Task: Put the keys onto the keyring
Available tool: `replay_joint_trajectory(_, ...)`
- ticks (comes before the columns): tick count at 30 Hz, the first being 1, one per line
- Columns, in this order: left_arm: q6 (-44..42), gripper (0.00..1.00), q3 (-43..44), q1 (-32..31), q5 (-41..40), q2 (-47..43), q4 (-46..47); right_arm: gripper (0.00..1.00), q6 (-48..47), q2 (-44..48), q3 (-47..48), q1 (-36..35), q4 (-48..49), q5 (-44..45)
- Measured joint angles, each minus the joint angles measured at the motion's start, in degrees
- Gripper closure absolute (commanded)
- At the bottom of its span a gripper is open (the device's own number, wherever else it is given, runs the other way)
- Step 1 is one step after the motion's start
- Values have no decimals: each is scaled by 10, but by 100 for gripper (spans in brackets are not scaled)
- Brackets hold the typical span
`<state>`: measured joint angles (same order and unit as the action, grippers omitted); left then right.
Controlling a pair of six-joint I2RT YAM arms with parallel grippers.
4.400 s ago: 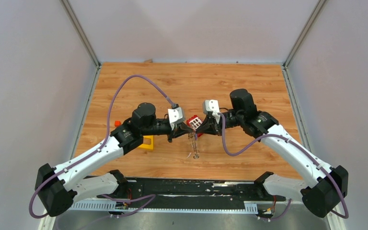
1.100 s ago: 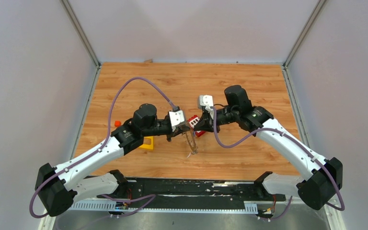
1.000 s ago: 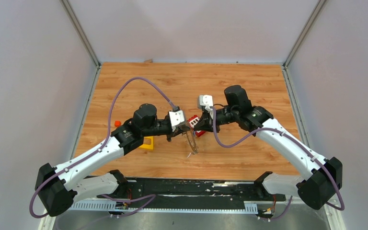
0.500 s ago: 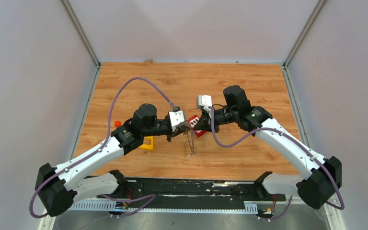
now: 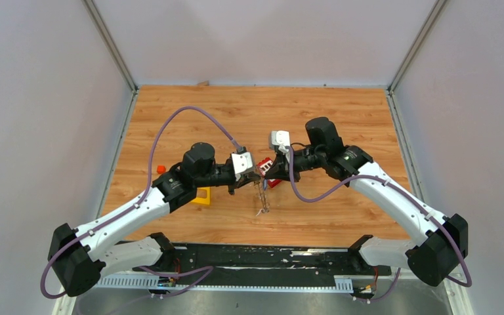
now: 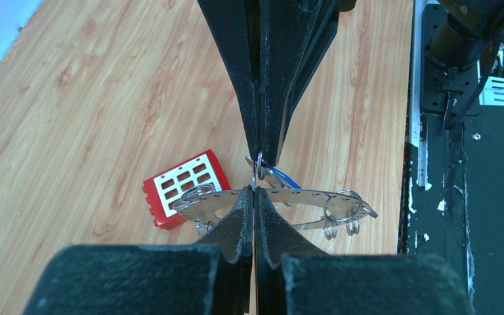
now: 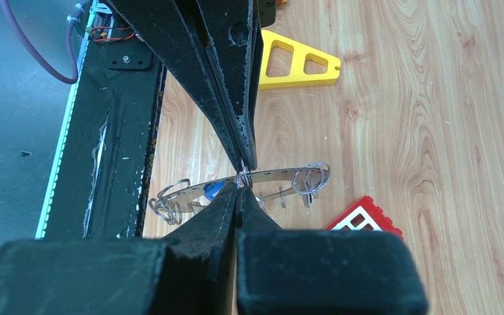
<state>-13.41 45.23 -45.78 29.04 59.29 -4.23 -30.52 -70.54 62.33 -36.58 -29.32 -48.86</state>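
Above the wooden tabletop (image 5: 328, 118), the left claw (image 6: 254, 197), pinched shut, is holding the keyring (image 6: 315, 195) aloft, seemingly so the right claw (image 7: 238, 191), likewise shut on the blue key (image 6: 282, 178), can thread it on.

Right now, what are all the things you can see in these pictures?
keyring: one, silvery grey, held between both grippers.
blue key: one, blue head, against the keyring.
red block: one, red with white squares, on the table.
yellow frame: one, yellow, on the table.
orange bit: one, orange, table's left side.
table: one, brown wood.
left gripper: one, black, shut on the keyring.
right gripper: one, black, shut, seemingly on the blue key.
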Motion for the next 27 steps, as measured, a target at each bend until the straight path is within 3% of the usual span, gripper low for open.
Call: replay_joint_trajectory(27, 0, 100, -2, 0, 5, -4, 0, 100, 0, 0, 2, 0, -3, 7)
